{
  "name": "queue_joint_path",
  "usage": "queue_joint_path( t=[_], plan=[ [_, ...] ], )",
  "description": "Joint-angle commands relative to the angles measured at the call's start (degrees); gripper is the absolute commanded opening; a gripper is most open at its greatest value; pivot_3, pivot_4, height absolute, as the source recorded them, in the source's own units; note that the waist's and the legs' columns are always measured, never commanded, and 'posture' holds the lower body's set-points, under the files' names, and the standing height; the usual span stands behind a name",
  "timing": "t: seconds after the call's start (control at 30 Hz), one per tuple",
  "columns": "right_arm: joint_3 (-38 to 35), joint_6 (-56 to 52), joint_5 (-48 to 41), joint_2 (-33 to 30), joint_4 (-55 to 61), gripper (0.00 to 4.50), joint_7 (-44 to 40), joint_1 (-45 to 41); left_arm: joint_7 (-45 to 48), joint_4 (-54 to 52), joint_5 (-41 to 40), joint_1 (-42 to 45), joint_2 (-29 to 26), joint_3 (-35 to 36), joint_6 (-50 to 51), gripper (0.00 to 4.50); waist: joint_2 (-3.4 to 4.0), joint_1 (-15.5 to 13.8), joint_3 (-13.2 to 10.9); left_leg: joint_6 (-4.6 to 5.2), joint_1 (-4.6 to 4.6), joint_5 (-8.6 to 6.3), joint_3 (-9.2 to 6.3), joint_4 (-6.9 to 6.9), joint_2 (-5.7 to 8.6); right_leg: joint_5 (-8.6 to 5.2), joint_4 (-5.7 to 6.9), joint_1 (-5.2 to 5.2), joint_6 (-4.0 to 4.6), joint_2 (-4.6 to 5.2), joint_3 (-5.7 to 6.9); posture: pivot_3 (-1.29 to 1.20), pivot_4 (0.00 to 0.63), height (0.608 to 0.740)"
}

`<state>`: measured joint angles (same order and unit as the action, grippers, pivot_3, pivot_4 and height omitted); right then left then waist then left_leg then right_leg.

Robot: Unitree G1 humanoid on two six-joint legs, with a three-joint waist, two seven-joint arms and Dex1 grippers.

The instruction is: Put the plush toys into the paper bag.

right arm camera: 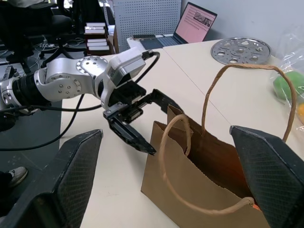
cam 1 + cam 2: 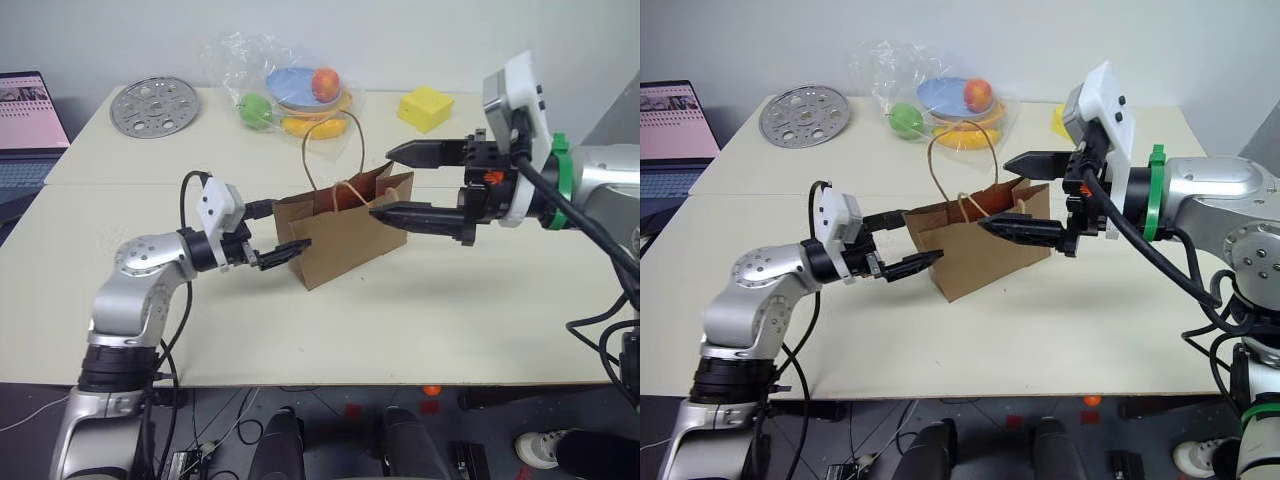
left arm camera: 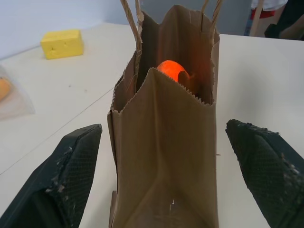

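The brown paper bag stands upright in the middle of the table, its twine handles sticking up. Deep inside it lies an orange plush toy, mostly hidden by the bag's walls. My left gripper is level at the bag's left narrow end, open, with one finger on either side of that end and nothing held. My right gripper hovers over the bag's right end, pointing left, open and empty. In the right wrist view the bag's mouth gapes between my wide-spread fingers.
At the back of the table lie a clear plastic bag with toy fruit and plates, a yellow foam cube and a perforated metal disc. A laptop sits at the far left. The table's front edge runs below the bag.
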<state>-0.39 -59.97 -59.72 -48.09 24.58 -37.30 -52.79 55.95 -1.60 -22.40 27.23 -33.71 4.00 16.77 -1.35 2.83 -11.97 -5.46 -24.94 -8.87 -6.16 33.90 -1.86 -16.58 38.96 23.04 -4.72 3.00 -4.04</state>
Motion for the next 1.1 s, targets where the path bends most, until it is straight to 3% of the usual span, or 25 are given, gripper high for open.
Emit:
queue_joint_path(
  t=[0.03,0.47,0.6,0.63,0.77,0.9,1.1],
  plan=[
    [-1.64,0.48,1.05,-0.55,1.12,4.50,-0.82,0.70,-1.55,-0.58,0.81,0.89,0.10,0.81,-2.53,4.09,0.00,-0.03,0.00,0.00,0.00,0.00,-0.01,-0.01,0.00,0.00,0.01,0.00,0.00,0.00,0.00,0.00,0.150,0.740],
    [-1.96,1.54,4.08,0.86,0.22,4.50,-0.78,1.93,-0.98,-0.40,1.86,-0.49,0.46,-0.60,-4.65,0.13,0.00,0.03,0.00,0.00,0.01,0.00,-0.01,0.00,0.01,0.00,0.02,0.00,0.00,0.00,0.00,0.00,0.150,0.740],
    [-2.12,2.02,6.01,0.82,-1.08,4.50,-1.50,1.77,0.31,3.94,1.21,1.66,1.47,0.93,-9.90,0.04,0.00,-0.01,0.00,0.00,0.01,0.00,-0.01,0.00,0.01,0.00,0.02,0.00,0.00,0.00,0.01,0.00,0.150,0.740],
    [-2.11,2.50,6.89,0.24,-1.80,4.50,-2.27,1.54,0.43,4.94,1.01,2.80,0.54,1.07,-7.91,0.04,0.00,0.01,0.00,0.00,0.01,0.00,-0.01,0.02,0.01,0.00,0.02,0.00,0.00,0.00,0.01,0.00,0.150,0.740],
    [-3.34,2.34,8.12,-3.66,-6.22,4.50,-7.78,-0.44,13.65,5.46,-13.01,7.24,-4.07,4.02,4.51,0.04,0.01,0.24,-0.01,0.00,-0.01,0.00,-0.01,0.01,0.02,0.00,0.03,0.02,0.00,0.00,0.01,0.00,0.150,0.740],
    [-3.75,2.99,8.65,-10.43,-9.95,4.50,-17.79,1.28,22.82,9.30,-10.52,9.36,-5.77,1.40,-1.57,0.04,0.02,0.05,0.00,0.00,0.00,0.00,-0.01,-0.10,0.02,0.00,-0.01,0.02,-0.01,0.00,0.03,0.00,0.150,0.740],
    [-5.11,1.66,8.54,-14.01,-12.38,4.50,-22.65,0.79,35.06,22.67,-7.02,14.70,-5.29,-1.97,-11.06,0.04,0.02,0.35,0.00,0.00,0.00,0.00,0.01,-0.06,0.02,0.00,0.00,0.03,-0.01,0.00,0.03,0.00,0.150,0.740]
  ],
)
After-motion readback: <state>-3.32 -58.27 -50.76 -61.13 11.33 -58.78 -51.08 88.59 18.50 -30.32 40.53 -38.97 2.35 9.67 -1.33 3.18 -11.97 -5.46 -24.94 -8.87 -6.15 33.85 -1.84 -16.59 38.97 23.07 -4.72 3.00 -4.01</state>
